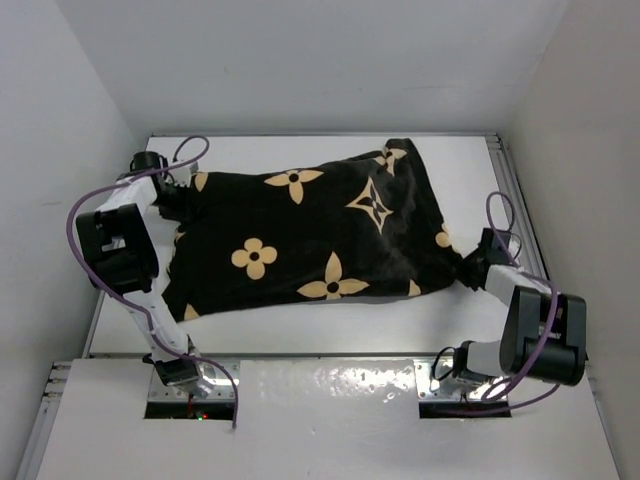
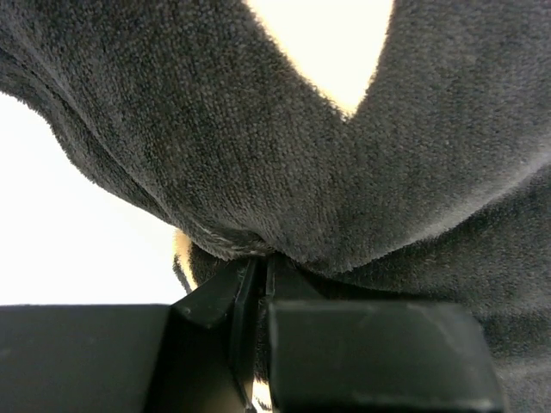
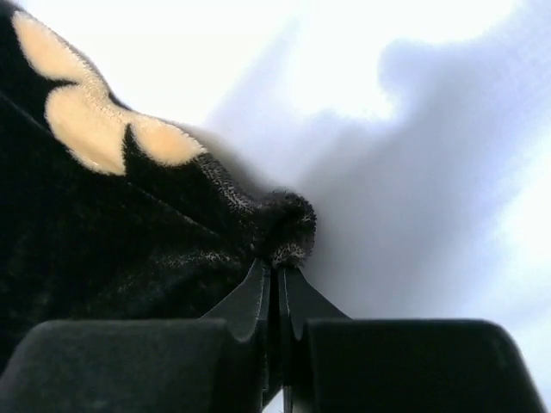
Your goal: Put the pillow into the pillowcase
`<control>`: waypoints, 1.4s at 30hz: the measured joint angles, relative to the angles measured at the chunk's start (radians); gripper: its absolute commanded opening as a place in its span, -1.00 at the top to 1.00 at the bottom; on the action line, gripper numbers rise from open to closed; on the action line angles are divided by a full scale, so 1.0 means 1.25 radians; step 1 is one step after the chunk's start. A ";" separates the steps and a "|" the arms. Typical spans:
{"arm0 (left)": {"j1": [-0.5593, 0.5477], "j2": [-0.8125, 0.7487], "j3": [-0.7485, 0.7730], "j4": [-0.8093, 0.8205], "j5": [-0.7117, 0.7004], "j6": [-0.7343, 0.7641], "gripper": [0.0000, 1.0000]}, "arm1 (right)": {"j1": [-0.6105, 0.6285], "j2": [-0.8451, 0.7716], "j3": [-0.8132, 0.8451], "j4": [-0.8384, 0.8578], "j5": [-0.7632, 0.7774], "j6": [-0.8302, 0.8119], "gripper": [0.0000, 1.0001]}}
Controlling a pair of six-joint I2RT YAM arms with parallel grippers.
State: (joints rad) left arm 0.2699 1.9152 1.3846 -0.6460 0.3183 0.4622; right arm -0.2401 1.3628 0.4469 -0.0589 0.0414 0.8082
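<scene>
The black pillowcase [image 1: 310, 235] with tan flowers lies bulging across the white table [image 1: 300, 330], spanning from far left to right. The pillow is hidden; none of its white shows. My left gripper [image 1: 178, 195] is shut on the pillowcase's far-left corner; in the left wrist view the fabric [image 2: 344, 172] is pinched between the closed jaws of the gripper [image 2: 263, 258]. My right gripper [image 1: 468, 272] is shut on the pillowcase's near-right corner; in the right wrist view a bunched tip of the fabric [image 3: 284, 228] sits in the closed jaws of the gripper [image 3: 277, 268].
White walls enclose the table on the left, back and right. A metal rail [image 1: 515, 200] runs along the table's right edge. Purple cables [image 1: 80, 215] loop from both arms. The arm bases [image 1: 190, 385] sit at the near edge.
</scene>
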 measured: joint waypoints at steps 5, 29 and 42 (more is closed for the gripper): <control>-0.008 0.002 0.015 -0.012 0.000 0.000 1.00 | -0.071 -0.209 -0.118 -0.034 0.010 0.088 1.00; -0.069 0.033 0.098 0.004 -0.016 -0.034 1.00 | -0.178 -0.785 -0.190 -0.453 0.153 0.221 0.87; -0.003 -0.012 0.103 -0.086 0.038 -0.039 -0.26 | -0.179 -0.619 -0.021 -0.414 0.110 -0.014 -0.75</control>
State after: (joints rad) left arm 0.2657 1.9007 1.5131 -0.7532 0.3660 0.4129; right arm -0.4633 0.5888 0.4210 -0.5766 0.1783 0.7910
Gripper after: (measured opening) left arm 0.579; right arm 0.887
